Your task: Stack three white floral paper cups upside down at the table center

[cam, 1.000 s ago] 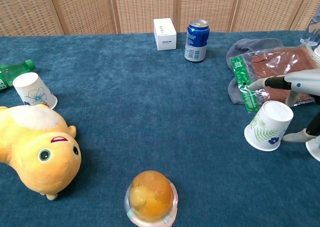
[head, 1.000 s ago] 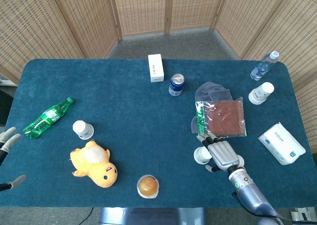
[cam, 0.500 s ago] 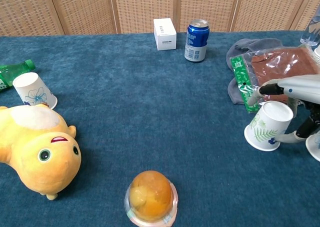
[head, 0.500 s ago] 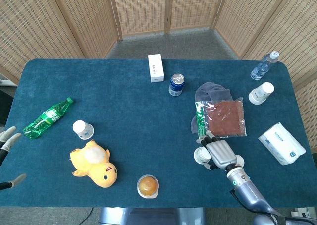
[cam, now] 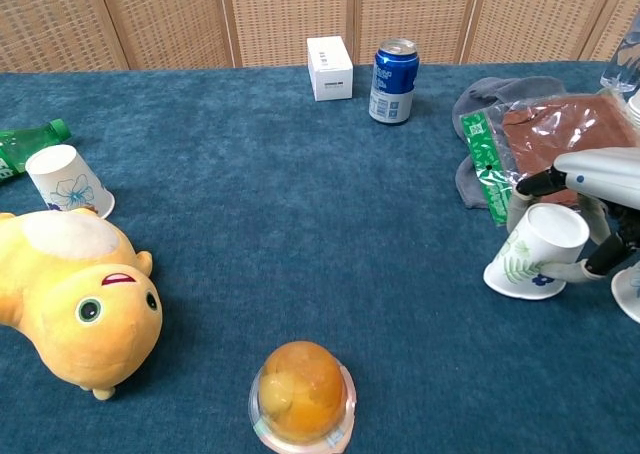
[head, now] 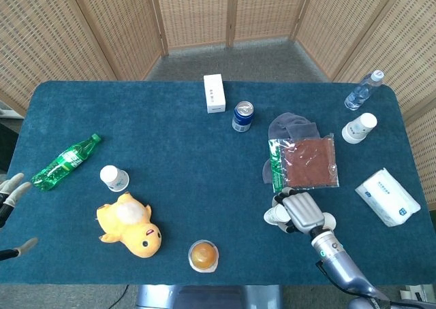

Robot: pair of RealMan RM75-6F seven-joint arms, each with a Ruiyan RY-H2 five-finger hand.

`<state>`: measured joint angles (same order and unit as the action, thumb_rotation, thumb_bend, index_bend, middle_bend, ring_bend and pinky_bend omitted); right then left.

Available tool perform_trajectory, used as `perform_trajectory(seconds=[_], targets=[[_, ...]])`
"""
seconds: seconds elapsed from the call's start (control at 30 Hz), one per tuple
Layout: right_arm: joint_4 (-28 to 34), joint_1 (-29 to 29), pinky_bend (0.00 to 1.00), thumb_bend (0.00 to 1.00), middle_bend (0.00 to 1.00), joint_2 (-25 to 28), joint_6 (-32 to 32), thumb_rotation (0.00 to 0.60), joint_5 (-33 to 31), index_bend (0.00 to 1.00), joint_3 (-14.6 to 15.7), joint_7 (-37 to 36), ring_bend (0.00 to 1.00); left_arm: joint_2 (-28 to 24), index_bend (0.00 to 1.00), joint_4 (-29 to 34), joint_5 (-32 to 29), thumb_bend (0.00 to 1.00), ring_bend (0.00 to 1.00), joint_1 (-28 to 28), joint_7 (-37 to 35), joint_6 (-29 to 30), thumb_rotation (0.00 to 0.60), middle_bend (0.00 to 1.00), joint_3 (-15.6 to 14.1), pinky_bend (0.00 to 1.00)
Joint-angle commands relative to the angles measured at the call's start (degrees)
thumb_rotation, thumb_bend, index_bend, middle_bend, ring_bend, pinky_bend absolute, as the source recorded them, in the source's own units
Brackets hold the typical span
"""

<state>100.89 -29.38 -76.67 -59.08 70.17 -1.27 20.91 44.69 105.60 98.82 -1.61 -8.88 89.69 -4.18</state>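
Observation:
A white floral paper cup stands upside down and tilted at the right front of the table, and shows partly as the cup in the head view. My right hand lies over it and grips it, fingers above and thumb below. A second cup stands upside down at the left, the same cup by the green bottle. A third cup stands at the far right. My left hand hangs off the left table edge, fingers apart and holding nothing.
A yellow plush dinosaur and a jelly cup lie near the front. A green bottle, white box, blue can, grey cloth, brown packet, tissue pack and water bottle lie around.
My right hand has wrapped its fingers round the cup, which now leans over further. The left hand has barely moved.

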Motion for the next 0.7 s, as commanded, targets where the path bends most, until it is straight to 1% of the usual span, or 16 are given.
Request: perform_trajectory(seconds=[0.03,0.2,0.33,0.5,0.7], targets=[[1.4,-0.1,0.6,0.37,0.42,0.7,-0.3,0.6,0.3,0.43,-0.3,0.6,0.21,0.0,0.0,0.1,0.0,0.19,0.0,0.0,0.0,0.0,0.6,0.0,0.0,0.0],[5.0,-1.3,0.6,0.38,0.42,2.0,-0.1,0.6,0.0,0.43,-1.2,2.8,0.21,0.0,0.0,0.2,-0.1,0.19,0.0,-0.1,0.1,-0.3,0.6,0.0,0.0,0.0],[7.4,-3.2,0.6,0.38,0.42,2.0,0.9,0.6,-1.7,0.44,-3.0,4.9,0.21,0.1,0.0,0.4,0.0,0.19,0.0,-0.2,0.3,-0.6,0.6,0.0,-0.1,0.0],[8.2,-7.4,0.6,0.38,0.42,0.1,2.9,0.6,-6.1,0.44,-6.1,9.4,0.21,0.0,0.0,0.5,0.4,0.19,0.0,-0.1,0.3,-0.5,0.6,0.0,-0.3,0.0],[6.9,-13.4,0.6,0.38,0.42,-4.0,5.0,0.6,-13.9,0.44,-9.1,15.1,0.21,-0.2,0.0,0.4,0.4,0.19,0.0,-0.1,-0.4,-0.1,0.6,0.0,-0.2,0.0]])
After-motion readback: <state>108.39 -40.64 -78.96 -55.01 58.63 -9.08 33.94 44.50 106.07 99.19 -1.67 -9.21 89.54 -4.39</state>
